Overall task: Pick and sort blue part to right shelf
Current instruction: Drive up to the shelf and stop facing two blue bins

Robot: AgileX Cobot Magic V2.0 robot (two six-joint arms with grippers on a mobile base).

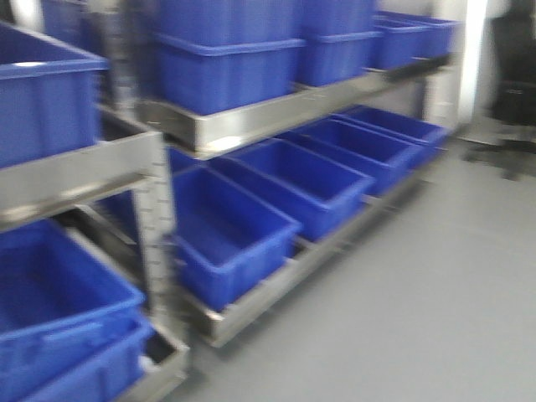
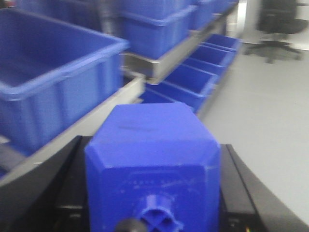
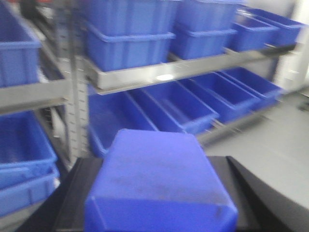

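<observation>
In the left wrist view my left gripper (image 2: 152,193) is shut on a blue part (image 2: 152,145), a matte-blue block with sloped shoulders and a short round hub toward the camera, between black fingers (image 2: 236,193). In the right wrist view my right gripper (image 3: 159,203) is shut on a second blue part (image 3: 159,179), flat end toward the camera, between black fingers (image 3: 72,198). The steel shelf (image 1: 276,113) with large blue bins (image 1: 318,180) stands ahead in the front view; it also shows in the right wrist view (image 3: 159,75). Neither gripper shows in the front view.
Another steel rack with blue bins (image 1: 50,293) stands at the left, split off by a perforated steel upright (image 1: 155,209). Grey floor (image 1: 419,301) spreads to the right. A black office chair (image 2: 280,24) stands at the far right. All views are motion-blurred.
</observation>
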